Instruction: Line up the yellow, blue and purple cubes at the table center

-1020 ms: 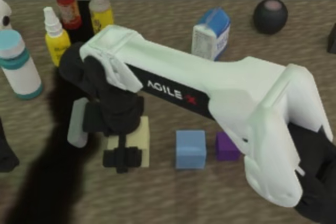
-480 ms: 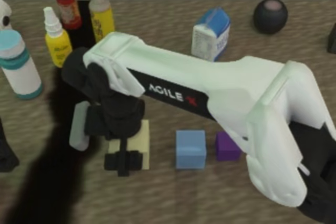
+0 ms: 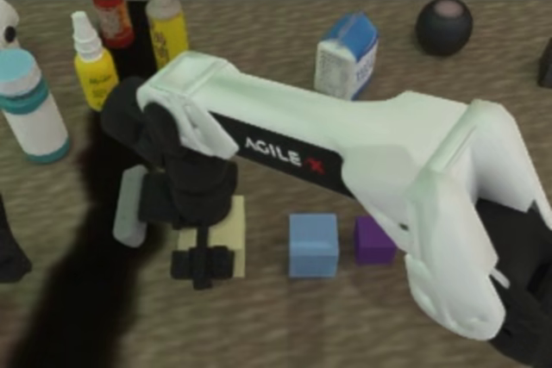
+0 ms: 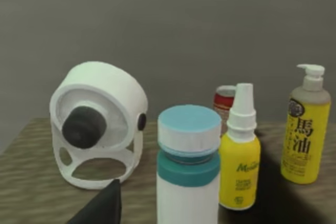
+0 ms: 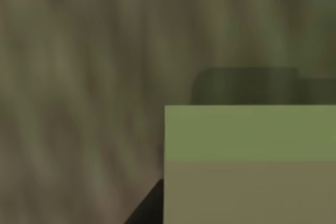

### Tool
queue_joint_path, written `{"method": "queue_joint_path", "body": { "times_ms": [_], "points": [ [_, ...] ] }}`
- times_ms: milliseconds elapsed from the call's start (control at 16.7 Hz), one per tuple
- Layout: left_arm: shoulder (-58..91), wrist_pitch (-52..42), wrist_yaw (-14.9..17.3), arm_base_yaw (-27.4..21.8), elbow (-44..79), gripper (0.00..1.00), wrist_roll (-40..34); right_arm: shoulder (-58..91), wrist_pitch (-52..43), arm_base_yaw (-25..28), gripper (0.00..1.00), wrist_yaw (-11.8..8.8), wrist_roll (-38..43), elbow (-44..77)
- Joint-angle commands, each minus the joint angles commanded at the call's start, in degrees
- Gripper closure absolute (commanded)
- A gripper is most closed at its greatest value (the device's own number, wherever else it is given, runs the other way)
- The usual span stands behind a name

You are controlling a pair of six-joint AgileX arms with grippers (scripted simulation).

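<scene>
The pale yellow cube (image 3: 231, 228) rests on the brown table (image 3: 285, 325) left of center, filling the lower right of the right wrist view (image 5: 247, 161). My right arm reaches across from the right, and its gripper (image 3: 203, 263) is down over the cube, shut on it; one dark finger (image 5: 151, 207) presses against the cube's side. The light blue cube (image 3: 312, 245) sits just to the right of it, and the small purple cube (image 3: 373, 240) comes right after, all in one row. My left arm (image 3: 7, 258) stays parked at the left edge.
Back left stand a white bottle with a teal cap (image 3: 30, 105), two yellow bottles (image 3: 94, 66) (image 3: 166, 28), a red can (image 3: 112, 13) and a white round device (image 4: 97, 124). A blue-and-white carton (image 3: 348, 55) and a black ball (image 3: 444, 26) sit at the back.
My right arm and gripper shifted slightly toward the right and front of the table with the yellow cube, then held still. The blue and purple cubes have not moved.
</scene>
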Motion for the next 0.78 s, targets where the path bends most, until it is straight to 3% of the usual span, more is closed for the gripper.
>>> {"method": "queue_joint_path", "body": {
  "times_ms": [180, 240, 780],
  "points": [
    [0.00, 0.00, 0.00, 0.00, 0.00, 0.00, 0.00, 0.00, 0.00, 0.00, 0.02, 0.00, 0.00, 0.00],
    [0.00, 0.00, 0.00, 0.00, 0.00, 0.00, 0.00, 0.00, 0.00, 0.00, 0.00, 0.00, 0.00, 0.00],
    [0.00, 0.00, 0.00, 0.00, 0.00, 0.00, 0.00, 0.08, -0.16, 0.00, 0.00, -0.01, 0.00, 0.17]
  ]
}}
